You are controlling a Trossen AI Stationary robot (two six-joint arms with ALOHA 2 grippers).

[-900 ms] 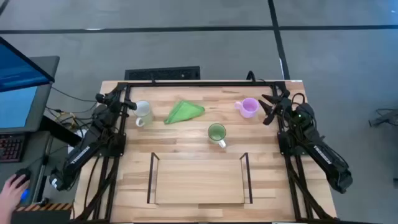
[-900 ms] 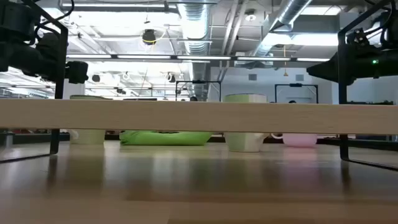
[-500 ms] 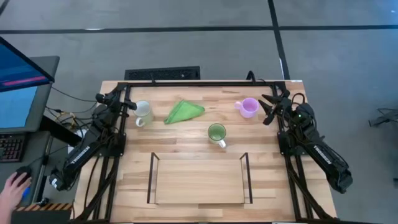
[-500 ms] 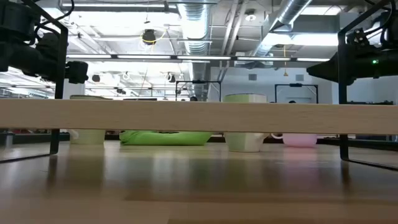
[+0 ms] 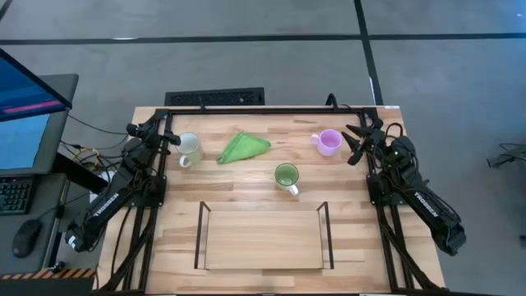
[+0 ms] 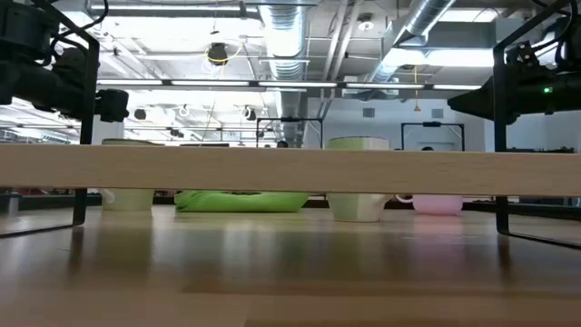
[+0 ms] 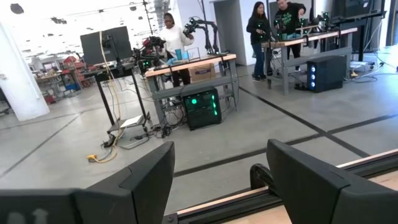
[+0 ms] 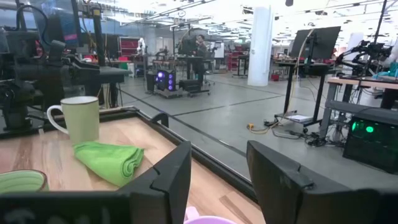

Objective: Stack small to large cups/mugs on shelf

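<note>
The white mug [image 5: 189, 147] stands on its base at the table's far left. The green mug [image 5: 286, 176] stands near the middle. The light purple mug [image 5: 329, 141] stands at the far right; its rim shows in the right wrist view [image 8: 214, 219]. The shelf [image 5: 263, 238] stands on its black side frames at the near middle, nothing on its top. My left gripper [image 5: 171, 137] is open just left of the white mug. My right gripper [image 5: 352, 145] is open just right of the purple mug. Neither touches a mug.
A folded green cloth [image 5: 243, 148] lies between the white and green mugs. A dark rail [image 5: 271, 109] runs along the table's far edge. Bare wood lies between the mugs and the shelf. People stand at benches far off in the room [image 7: 268, 25].
Both arms and all three mugs have kept still. A person's hand at the mouse left of the table has gone out of view.
</note>
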